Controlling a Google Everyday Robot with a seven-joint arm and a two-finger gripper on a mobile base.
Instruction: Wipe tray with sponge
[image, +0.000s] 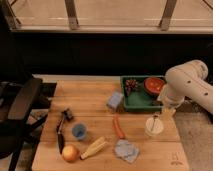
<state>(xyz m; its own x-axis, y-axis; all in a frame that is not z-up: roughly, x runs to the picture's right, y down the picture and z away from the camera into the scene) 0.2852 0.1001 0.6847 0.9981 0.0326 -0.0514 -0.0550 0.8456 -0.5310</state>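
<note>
The task is sitting at its opening step: the sponge (115, 100) is lying untouched on the wooden table (90, 107), just beside the left wall of the tray (141, 105), so reaching and picking up are both not yet done. The gripper (167, 111) is hanging under the white arm (187, 82) at the right, just off the tray's near right corner and above a clear cup (154, 126); its jaws are standing wide apart and gripping nothing that can be seen. The next move, as I am judging it, is calling for a sweep leftward across or around the tray, a descent over the sponge, and a closing across its short sides. The wiping itself is looking awkward, since 2 things are occupying the tray: a bunch of dark grapes (132, 85) at the far left and a red bowl (154, 85) at the far right, leaving mainly the near strip of the floor bare. Nearer on the table, an orange carrot (118, 127), a small blue cup (79, 131), a crumpled blue-grey cloth (126, 150), an ear of corn (95, 147), a round yellow-orange fruit (70, 153) and a black tool (62, 127) are lying well apart from the sponge, so only the clear cup is standing close to the gripper's path.
</note>
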